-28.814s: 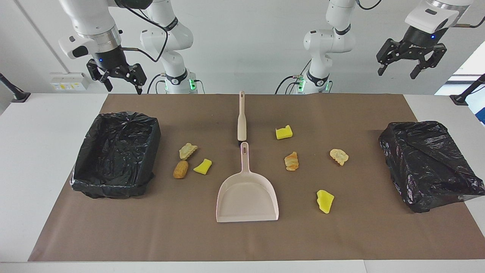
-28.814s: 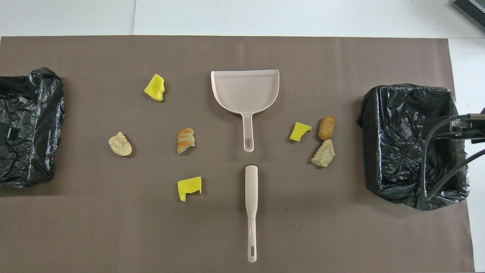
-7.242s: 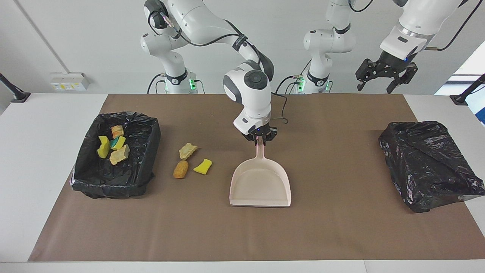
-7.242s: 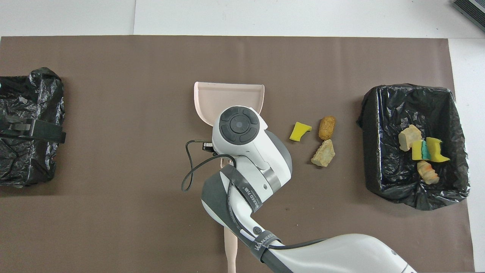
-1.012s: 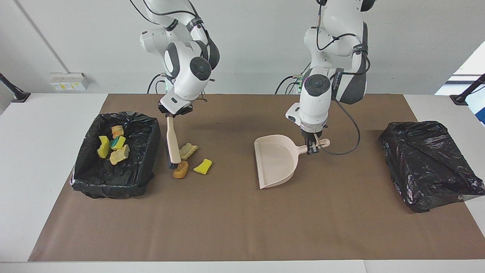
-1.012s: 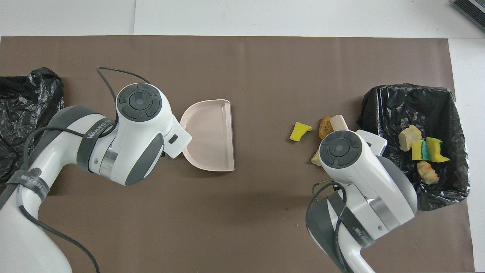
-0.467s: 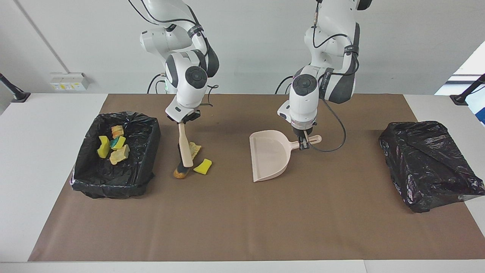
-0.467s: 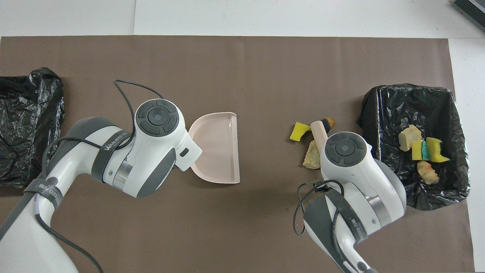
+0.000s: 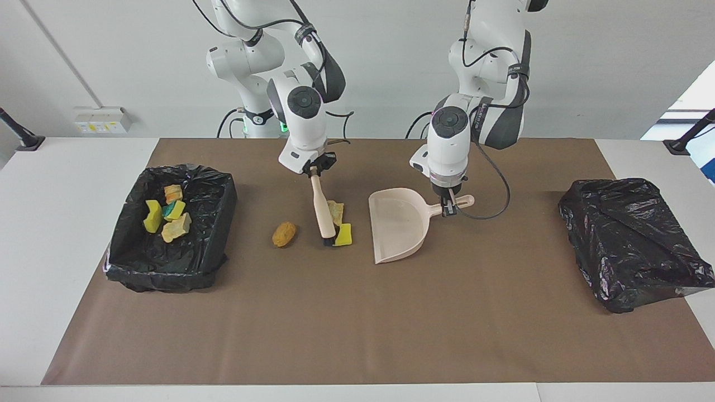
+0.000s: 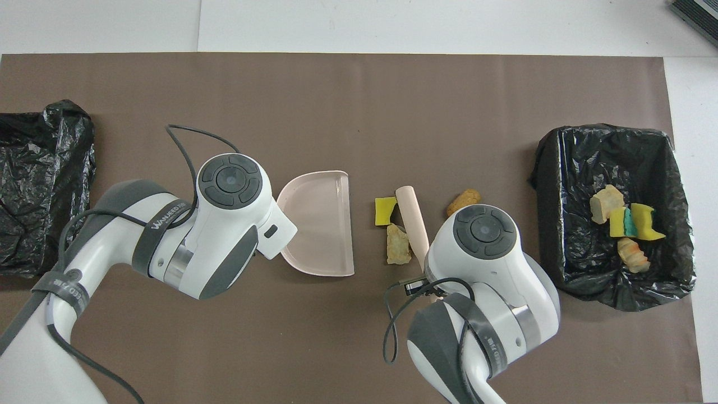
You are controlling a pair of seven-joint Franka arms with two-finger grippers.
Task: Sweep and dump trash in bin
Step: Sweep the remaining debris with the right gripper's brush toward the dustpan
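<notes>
Now, right pincer (image 9: 316,169) clamped on the handle of the brush (image 9: 323,209), whose dark bristle end rests on the brown mat (image 9: 357,335) against a yellow sponge chunk (image 9: 343,235) and a tan scrap (image 9: 335,211), both at about 3 o'clock of the brush in the facing view. Left pincer (image 9: 448,206) closed on the handle of the beige dustpan (image 9: 399,231), its mouth just beside those two scraps. One orange-brown piece (image 9: 284,234) lies alone at 9 o'clock of the brush; four scraps (image 9: 166,215) sit inside the black-lined bin (image 9: 218,190) at the right arm's end of the counter (image 9: 67,223), a crumpled black bag (image 9: 631,240) at the other end.
</notes>
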